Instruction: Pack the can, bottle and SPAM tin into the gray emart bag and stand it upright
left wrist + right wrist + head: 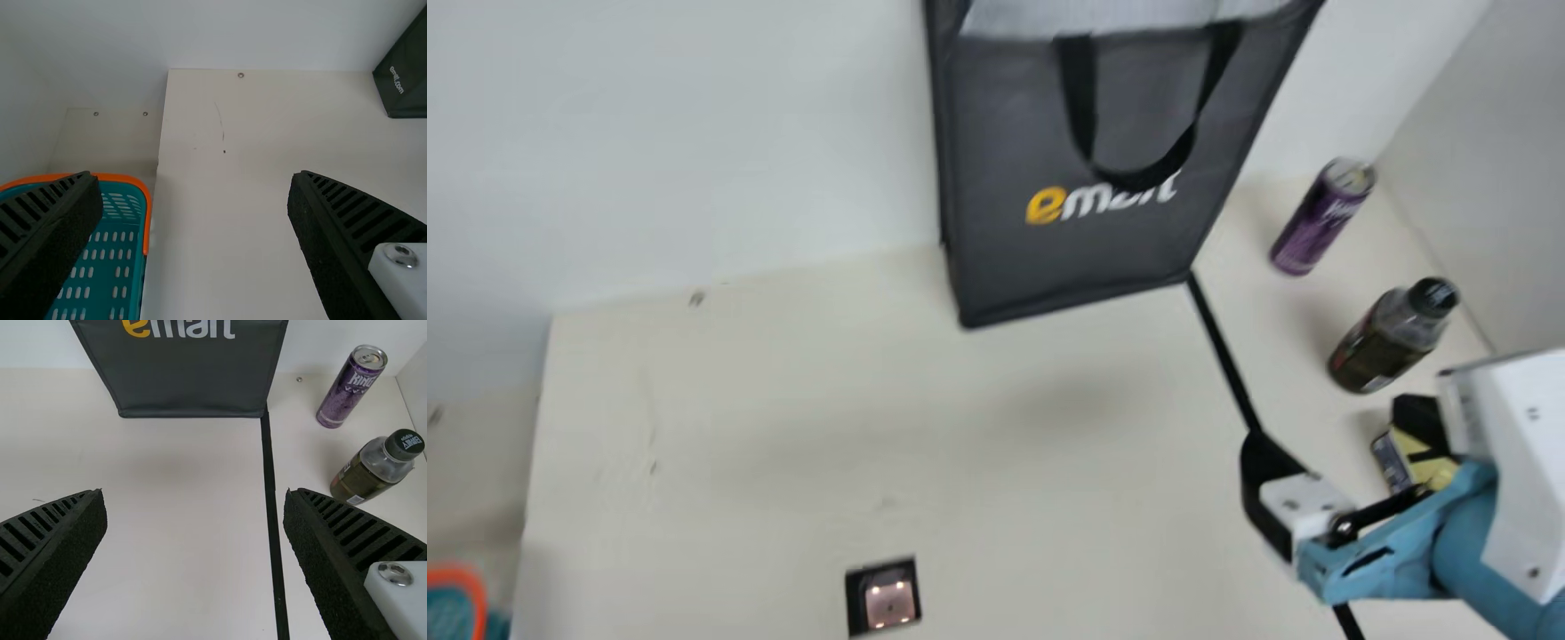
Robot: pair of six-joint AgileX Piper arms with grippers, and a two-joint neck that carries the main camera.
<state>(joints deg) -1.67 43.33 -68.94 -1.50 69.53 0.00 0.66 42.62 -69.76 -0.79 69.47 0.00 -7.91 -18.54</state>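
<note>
Gray and upright, the emart bag [1085,240] stands at the far side of the bench [783,444], right of centre, in front of the pale wall [694,133]. Silvery lining shows at its top, and a black handle [1081,98] loops down its front, dipping over the lettering.

All three items to be packed are outside the bag, on the right part of the bench. Farthest is the purple can [1320,218], standing to the right of the bag. Nearer stands the bottle [1383,342], dark-capped, with brownish contents. Nearer again is the SPAM tin [1392,458], blue and yellow, partly hidden by the right gripper [1329,431].

Those right jaws are spread wide, and the right wrist view shows them holding nothing, with bare bench between. The left gripper [195,180] also has its jaws well apart and has hold of nothing.

A black strip [1225,360] runs along the bench from the bag's near right corner toward the near side. Near the middle of the near side is a small black square [890,604] with a shiny pinkish face. Beside the bench's left edge is a teal basket [145,220] with an orange rim.
</note>
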